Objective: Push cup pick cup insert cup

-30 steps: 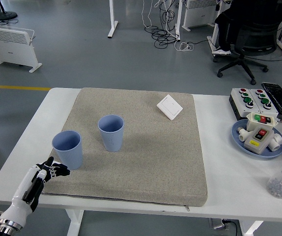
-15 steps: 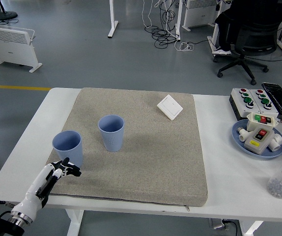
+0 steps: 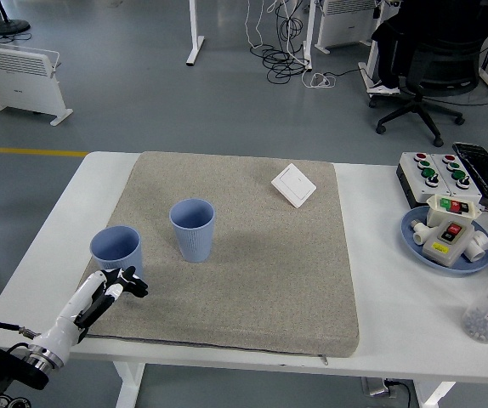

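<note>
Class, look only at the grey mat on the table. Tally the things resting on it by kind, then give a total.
Blue cups: 2, one by the mat's left edge and one further in
White wall switch plates: 1
Total: 3
The left hand reaches over the mat's near left corner but is not counted.

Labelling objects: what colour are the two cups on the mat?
Both cups are light blue, seen in the head view.
</note>
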